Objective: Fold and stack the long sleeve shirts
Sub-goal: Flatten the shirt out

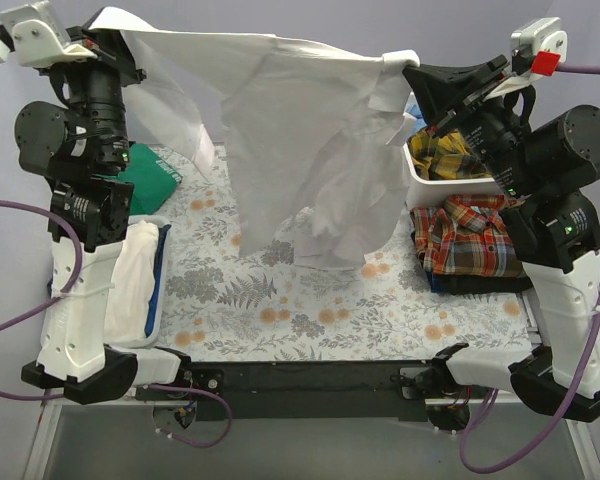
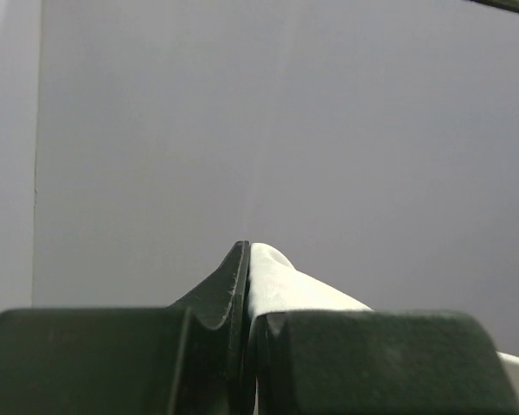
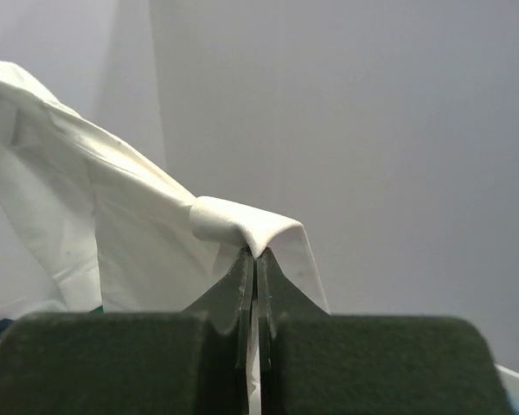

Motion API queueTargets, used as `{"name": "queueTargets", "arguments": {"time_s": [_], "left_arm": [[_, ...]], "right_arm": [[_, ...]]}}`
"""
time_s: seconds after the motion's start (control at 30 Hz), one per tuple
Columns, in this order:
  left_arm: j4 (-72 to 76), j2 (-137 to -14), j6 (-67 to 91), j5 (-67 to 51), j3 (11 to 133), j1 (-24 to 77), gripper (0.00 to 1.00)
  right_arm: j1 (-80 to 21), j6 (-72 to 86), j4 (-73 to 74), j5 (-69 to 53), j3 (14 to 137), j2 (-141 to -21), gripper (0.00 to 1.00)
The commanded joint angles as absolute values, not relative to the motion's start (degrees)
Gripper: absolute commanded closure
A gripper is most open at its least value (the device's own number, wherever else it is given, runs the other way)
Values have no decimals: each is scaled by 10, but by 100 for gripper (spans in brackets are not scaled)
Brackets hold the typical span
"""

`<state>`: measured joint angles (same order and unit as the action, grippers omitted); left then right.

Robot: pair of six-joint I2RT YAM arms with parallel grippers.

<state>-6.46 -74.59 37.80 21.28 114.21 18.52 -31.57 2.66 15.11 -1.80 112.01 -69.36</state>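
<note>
Top external | white shirt (image 1: 290, 130) spans left-right, hem seemingly down | left pincer (image 2: 245, 268), right pincer (image 3: 256, 264) grip it

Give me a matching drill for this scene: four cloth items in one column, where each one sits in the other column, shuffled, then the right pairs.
Items
1. white shirt
2. red plaid shirt
3. yellow plaid shirt
4. green cloth

Places
A. inside the white bin
B. held up in the air, pinched by the left gripper and the right gripper
C. lying on the floral cover at the right, in front of the bin
D. at the far left, beside the left arm

Pairs: 1-B, 2-C, 3-A, 4-D
</note>
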Motion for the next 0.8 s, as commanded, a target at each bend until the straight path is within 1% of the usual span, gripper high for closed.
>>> {"name": "queueTargets", "arguments": {"time_s": [0.0, 0.07, 0.13, 0.3, 0.4, 0.53, 0.63, 0.73, 0.77], "left_arm": [[-18, -742, 357, 250, 1184, 182, 100], [-17, -747, 352, 253, 1206, 182, 100], [-7, -744, 344, 263, 1202, 182, 100], [-20, -745, 344, 279, 1159, 182, 100], [-48, -757, 365, 278, 1130, 182, 100], [-56, -771, 401, 285, 1046, 180, 100], [-68, -797, 454, 273, 1029, 159, 100], [-86, -853, 561, 214, 1056, 95, 100], [-89, -868, 581, 183, 1090, 81, 100]], "right_arm": [[-312, 18, 91, -107, 1144, -690, 99], [-312, 23, 85, -115, 1143, -692, 99], [-313, 27, 83, -111, 1131, -690, 99], [-312, 36, 78, -44, 1074, -693, 99], [-312, 46, 77, -22, 1037, -728, 99], [-308, 57, 86, -11, 1021, -792, 99], [-292, 72, 85, -19, 1045, -851, 99], [-269, 89, 69, -39, 1106, -920, 99], [-259, 92, 66, -48, 1134, -938, 99]]}}
